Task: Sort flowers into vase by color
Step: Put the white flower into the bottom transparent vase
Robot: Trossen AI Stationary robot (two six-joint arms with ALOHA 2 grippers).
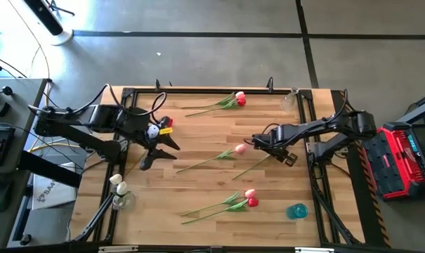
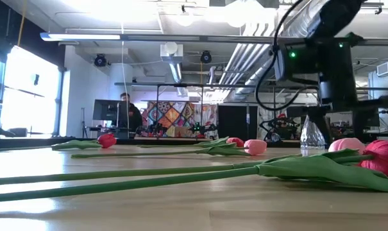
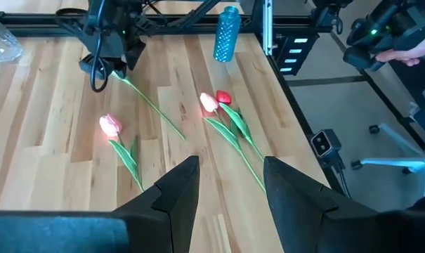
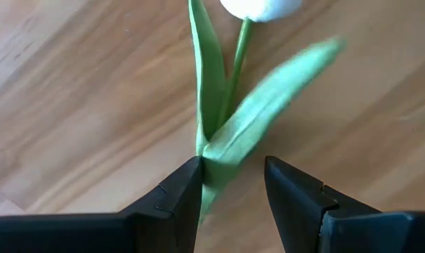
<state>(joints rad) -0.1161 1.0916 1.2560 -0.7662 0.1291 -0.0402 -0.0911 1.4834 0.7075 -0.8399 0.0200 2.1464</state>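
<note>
Several tulips lie flat on the wooden table. A red and pink pair [image 1: 237, 99] is near the far edge, a single pink one [image 1: 239, 149] lies mid-table, and a pink and red pair [image 1: 250, 199] is near the near edge. A cream-white tulip [image 4: 261, 7] lies under my right gripper [image 1: 263, 144], its stem [image 1: 251, 167] running toward the near left. My right gripper [image 4: 233, 165] is open, with its fingers either side of the leaf base [image 4: 216, 165]. My left gripper [image 1: 159, 154] [image 3: 230, 172] is open over the table's left part, touching nothing. My right gripper comes down from above with its fingers across the white tulip's stem, where the two leaves join it [image 4: 216, 165]. One finger [image 4: 187, 183] stands right against the leaf base; I cannot tell whether it touches. The tulip lies flat on the table.
A clear vase holding white flowers [image 1: 119, 191] stands at the near left corner, a blue vase [image 1: 296, 211] at the near right, and a clear glass vase [image 1: 289, 100] at the far right. A black frame [image 1: 198, 90] borders the table. A person [image 2: 126, 112] is far behind.
</note>
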